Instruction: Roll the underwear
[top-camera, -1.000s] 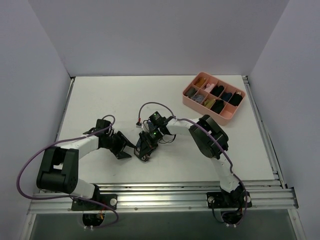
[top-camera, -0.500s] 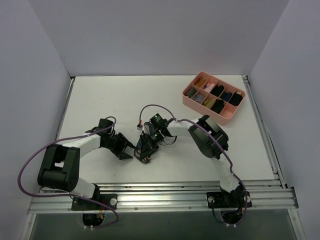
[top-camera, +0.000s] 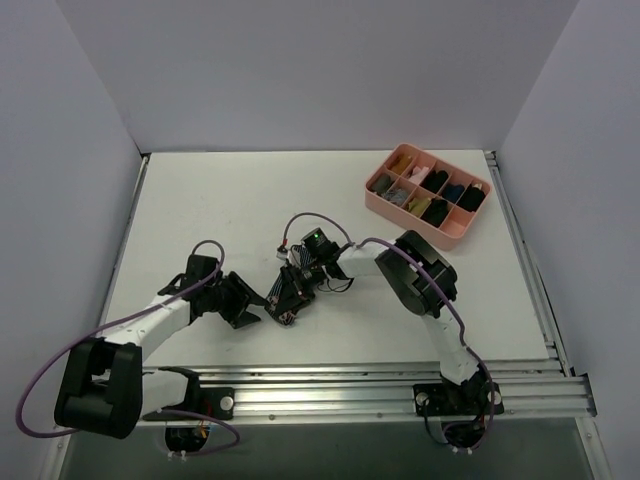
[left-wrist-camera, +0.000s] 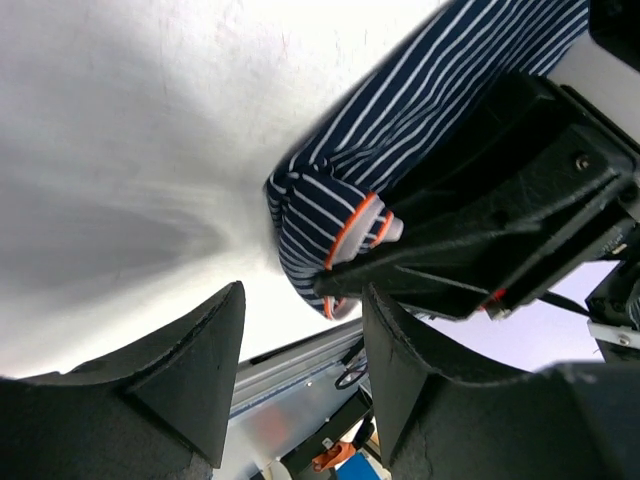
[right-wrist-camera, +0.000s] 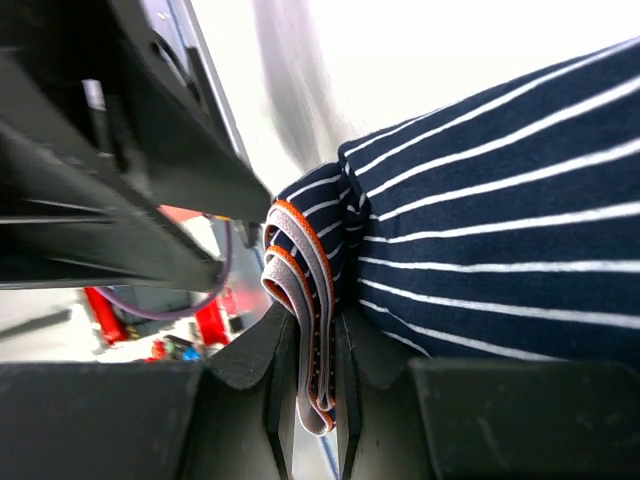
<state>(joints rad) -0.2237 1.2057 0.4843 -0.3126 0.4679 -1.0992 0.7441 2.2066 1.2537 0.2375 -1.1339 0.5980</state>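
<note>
The underwear (top-camera: 296, 272) is a navy pinstriped bundle at the table's middle, mostly under my right gripper. It shows in the left wrist view (left-wrist-camera: 340, 175) and the right wrist view (right-wrist-camera: 500, 200). My right gripper (top-camera: 285, 298) (right-wrist-camera: 312, 380) is shut on its folded orange-edged waistband (right-wrist-camera: 300, 290). My left gripper (top-camera: 250, 308) (left-wrist-camera: 300, 400) is open and empty, just left of the bundle, its fingers (left-wrist-camera: 190, 370) apart from the cloth.
A pink divided tray (top-camera: 466, 230) with small rolled bundles stands at the back right. The metal rail (top-camera: 330, 385) runs along the near edge. White walls close in the left and right sides.
My left arm has drawn back and lowered toward the near left, its gripper still beside the bundle. My right gripper has only turned slightly with the underwear.
</note>
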